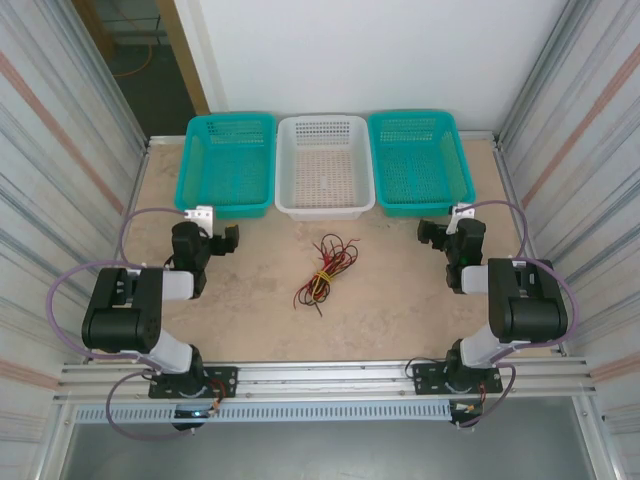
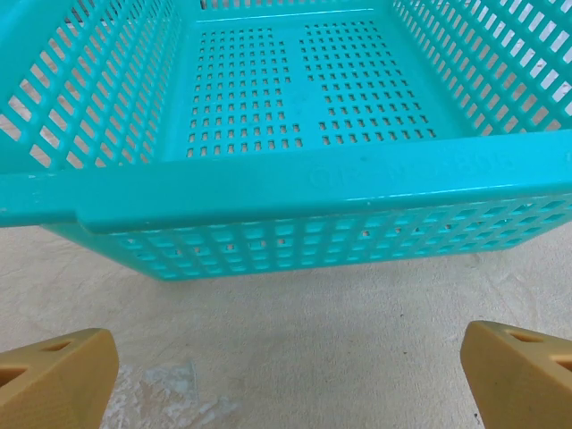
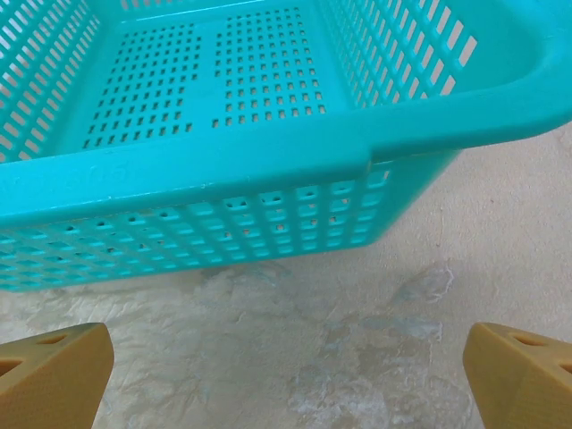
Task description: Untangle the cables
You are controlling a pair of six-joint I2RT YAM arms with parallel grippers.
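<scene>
Left gripper [image 2: 286, 380] is wide open, nothing between its tan fingers [image 2: 55, 374]. Right gripper [image 3: 286, 380] is the same, wide open and empty. Both hang low over the table [image 1: 400, 310], each facing a basket, neither at the work.

The cables [image 1: 325, 270] are one small bunch of red, dark and yellow wire flat on the table. They lie between the two grippers, well right of the left one, well left of the right one, and slightly back from both. Yellow sits mid-bunch; tie or knot, can't tell. Red loops fan out at the far end.

Just ahead of the left gripper is a teal basket [image 2: 295, 183], empty. Just ahead of the right gripper is a second teal basket [image 3: 223, 161], also empty. A white basket [image 1: 325, 165] stands between them, beyond the bunch.

The step, as I judge it, is to reach in and take hold. To do it well, swing both grippers inward and come down from above. Pinch opposite ends of the bunch, not the middle, then pull apart slowly. The wire is thin on a flat top, so close right at the surface or the fingers will likely skip over it.
</scene>
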